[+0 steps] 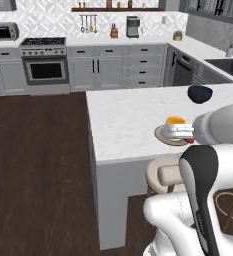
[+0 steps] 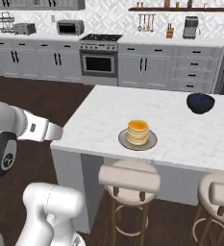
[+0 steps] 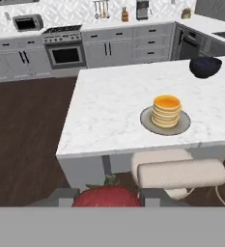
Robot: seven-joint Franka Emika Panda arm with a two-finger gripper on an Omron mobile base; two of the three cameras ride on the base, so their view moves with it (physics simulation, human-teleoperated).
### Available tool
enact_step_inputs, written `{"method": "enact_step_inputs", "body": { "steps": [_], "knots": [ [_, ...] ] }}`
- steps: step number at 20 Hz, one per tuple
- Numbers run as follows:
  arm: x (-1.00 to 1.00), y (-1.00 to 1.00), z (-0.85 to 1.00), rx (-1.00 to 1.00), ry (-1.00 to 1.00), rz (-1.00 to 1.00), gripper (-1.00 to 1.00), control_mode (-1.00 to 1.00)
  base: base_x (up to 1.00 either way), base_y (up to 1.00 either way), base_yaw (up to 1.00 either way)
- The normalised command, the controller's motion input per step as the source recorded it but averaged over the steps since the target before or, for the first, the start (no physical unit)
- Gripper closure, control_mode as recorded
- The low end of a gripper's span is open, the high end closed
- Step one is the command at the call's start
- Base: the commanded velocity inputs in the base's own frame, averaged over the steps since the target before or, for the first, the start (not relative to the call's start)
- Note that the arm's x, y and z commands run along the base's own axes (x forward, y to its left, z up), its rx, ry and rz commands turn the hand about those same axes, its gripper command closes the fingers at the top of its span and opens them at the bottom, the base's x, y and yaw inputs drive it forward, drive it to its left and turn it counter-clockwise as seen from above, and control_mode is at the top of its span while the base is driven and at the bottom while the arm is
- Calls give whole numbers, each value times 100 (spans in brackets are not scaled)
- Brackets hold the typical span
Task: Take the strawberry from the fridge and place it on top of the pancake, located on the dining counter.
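the dining counter is standing as the largest item, a white marble-veined slab on a plain light grey base, sitting over dark wood plank flooring. the white arm is rising beside the counter's near edge with its dark-jointed elbow bent, and the forearm is reaching level, off the counter's corner in the right base view and across the near edge of the plate in the left base view. the hand is looking forward and down over the counter top from a point outside its near edge, above the padded cream stools.

the gripper is pinching the strawberry: the two grey fingers are pressing in on either side of the berry, which is sitting right between them at the bottom of the hand view, red, glossy and finely dimpled, with a small green leaf at its top. the berry is well apart from the pancake, which is lying ahead and to the right of it in that view.

the pancake is showing as a short stack of golden-orange round discs with a smooth top, resting on a flat grey round plate near the counter's near edge. a dark rounded bowl is standing well apart from the stack, toward the far side of the counter.
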Motion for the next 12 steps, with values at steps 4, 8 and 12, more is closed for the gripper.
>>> {"method": "enact_step_inputs", "body": {
  "steps": [4,8,12],
  "knots": [
    [0,0,0,0,0,0,100,100,19,-100,29],
    [0,0,0,0,0,0,100,100,35,-84,19],
    [0,0,0,0,0,0,100,100,56,-11,2]
  ]
}}
